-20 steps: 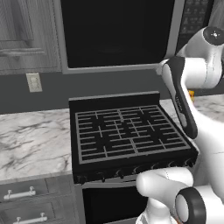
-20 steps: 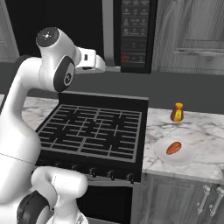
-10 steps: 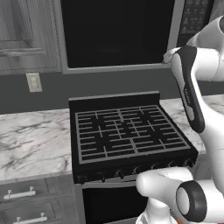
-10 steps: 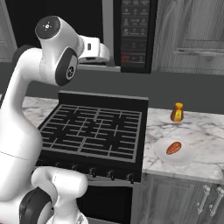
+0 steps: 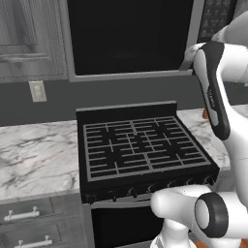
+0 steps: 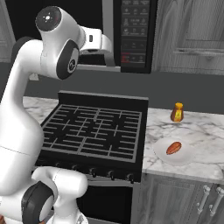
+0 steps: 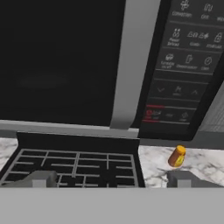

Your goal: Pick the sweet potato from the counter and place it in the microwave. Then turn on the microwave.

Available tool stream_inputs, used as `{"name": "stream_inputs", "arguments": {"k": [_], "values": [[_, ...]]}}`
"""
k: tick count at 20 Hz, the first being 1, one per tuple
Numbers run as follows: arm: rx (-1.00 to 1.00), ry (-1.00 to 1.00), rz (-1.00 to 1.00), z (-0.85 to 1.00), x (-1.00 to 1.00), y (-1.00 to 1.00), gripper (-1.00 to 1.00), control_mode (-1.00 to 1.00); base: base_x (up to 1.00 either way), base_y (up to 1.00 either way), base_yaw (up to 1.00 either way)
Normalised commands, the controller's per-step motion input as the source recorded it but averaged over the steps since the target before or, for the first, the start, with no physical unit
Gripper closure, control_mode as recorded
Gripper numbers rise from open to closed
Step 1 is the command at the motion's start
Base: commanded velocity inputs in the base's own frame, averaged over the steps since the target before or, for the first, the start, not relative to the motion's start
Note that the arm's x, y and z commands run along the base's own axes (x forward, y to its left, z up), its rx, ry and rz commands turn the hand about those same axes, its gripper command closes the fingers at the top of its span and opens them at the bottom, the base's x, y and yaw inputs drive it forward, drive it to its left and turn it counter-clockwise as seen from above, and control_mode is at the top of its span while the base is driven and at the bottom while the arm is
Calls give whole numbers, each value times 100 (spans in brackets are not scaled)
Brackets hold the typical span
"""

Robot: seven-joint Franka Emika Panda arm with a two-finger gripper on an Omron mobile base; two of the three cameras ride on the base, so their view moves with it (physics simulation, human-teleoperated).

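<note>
Arm higher now, end effector (image 7: 112,178) wide, facing microwave (image 7: 131,65).

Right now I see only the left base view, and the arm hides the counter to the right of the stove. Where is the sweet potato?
Observer: The sweet potato lies on a white plate on the counter, right of the stovetop.
Operator: Is anything near it?
Observer: An orange bottle stands behind the plate, apart from it.
Operator: And the gripper?
Observer: The gripper is open and empty, facing the microwave, whose door is closed.
</note>
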Motion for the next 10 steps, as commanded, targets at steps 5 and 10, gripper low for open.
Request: {"name": "stream_inputs", "arguments": {"k": [5, 10], "values": [[0, -11, 0, 11, 4, -1, -100, -100, 0, 0, 0], [0, -12, 0, 15, 1, -7, -100, -100, 0, 0, 0]]}}
